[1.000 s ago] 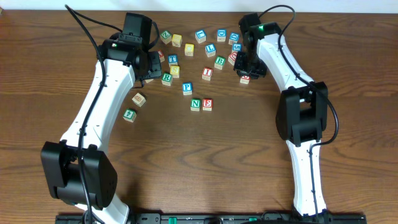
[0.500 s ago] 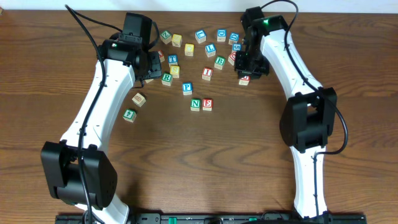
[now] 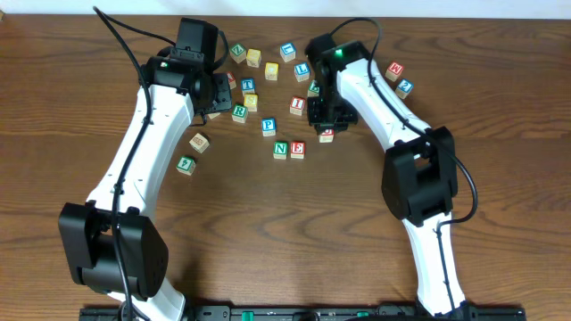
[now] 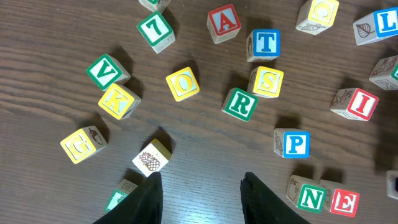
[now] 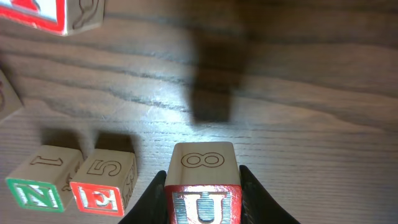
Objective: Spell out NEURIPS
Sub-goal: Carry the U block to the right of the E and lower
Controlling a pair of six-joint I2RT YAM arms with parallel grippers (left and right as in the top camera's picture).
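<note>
My right gripper (image 5: 202, 186) is shut on the red U cube (image 5: 202, 202), which hangs just above the table; overhead this cube (image 3: 326, 135) is right of the row. Green N (image 3: 281, 150) and red E (image 3: 298, 150) sit side by side; in the right wrist view N (image 5: 34, 193) and E (image 5: 99, 196) lie to the left of the held cube. Blue P (image 4: 297, 144), green R (image 4: 240, 104) and red I (image 4: 362, 104) lie loose behind them. At the back left my left gripper (image 4: 202, 190) hovers open and empty.
Other letter cubes are scattered along the back: A (image 4: 224, 22), T (image 4: 265, 43), S (image 4: 268, 81), O (image 4: 183, 84), V (image 4: 104, 71). A pineapple cube (image 4: 152, 157) lies by my left finger. Two cubes (image 3: 394, 69) sit at the back right.
My right arm has swung left from the back-right cluster with the U cube, and is now just right of N and E. The left arm has not moved.
</note>
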